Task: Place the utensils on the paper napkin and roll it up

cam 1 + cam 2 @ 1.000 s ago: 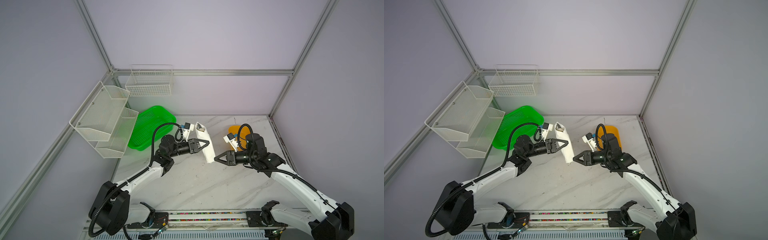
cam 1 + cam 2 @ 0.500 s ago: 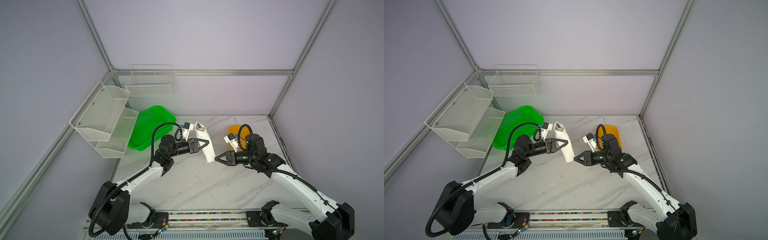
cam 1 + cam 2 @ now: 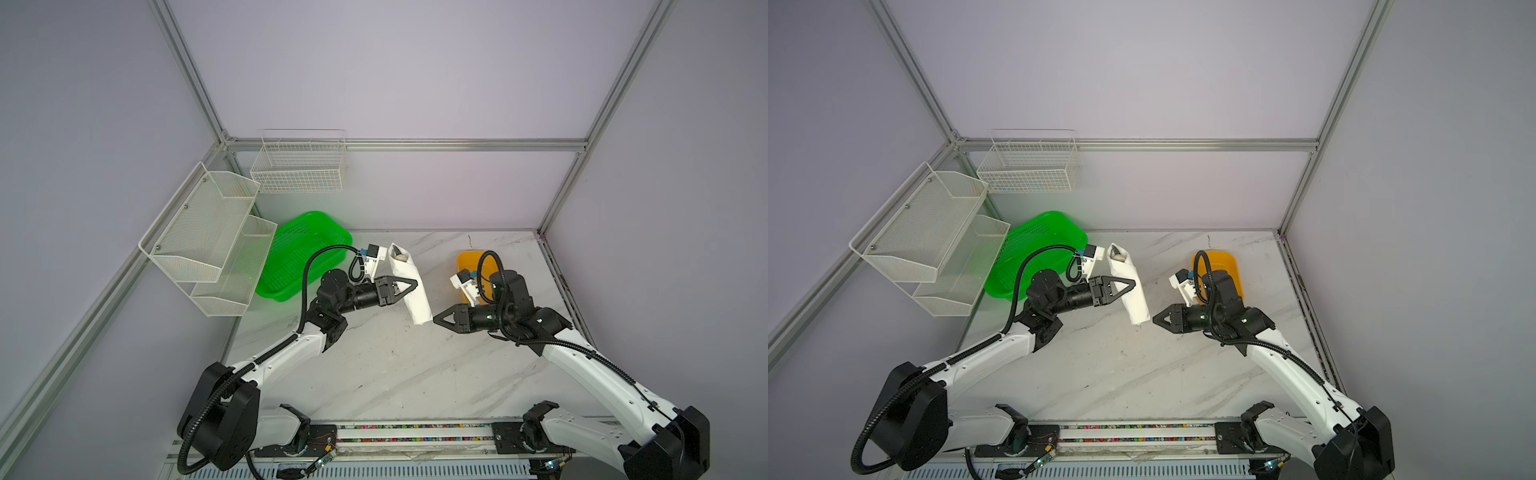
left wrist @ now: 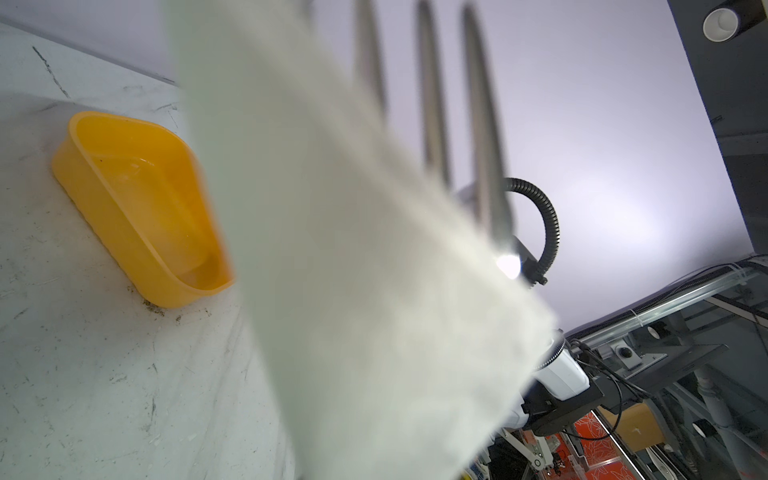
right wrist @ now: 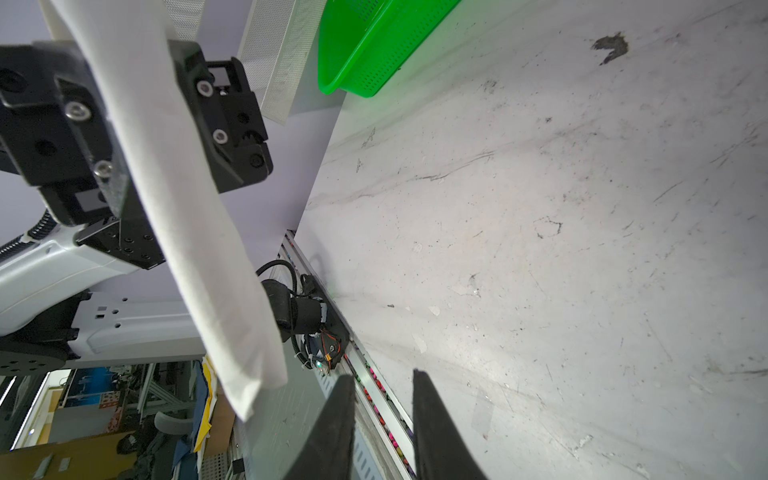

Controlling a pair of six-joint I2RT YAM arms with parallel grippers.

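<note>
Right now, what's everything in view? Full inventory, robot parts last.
paper napkin: 1, white, rolled into a tube, held up by the left gripper
utensils: count unclear, silver, inside the roll; fork tines stick out of one end
yellow tub: 1, yellow, tabletop back right
green basket: 1, green, back left corner
mesh shelf: 1, white, two tiers, left wall
wire basket: 1, white, back wall
tabletop: 1, white marbled, scuffed
left gripper: 1, black, shut on the roll
right gripper: 1, black, slightly open, empty, near the roll's lower end
</note>
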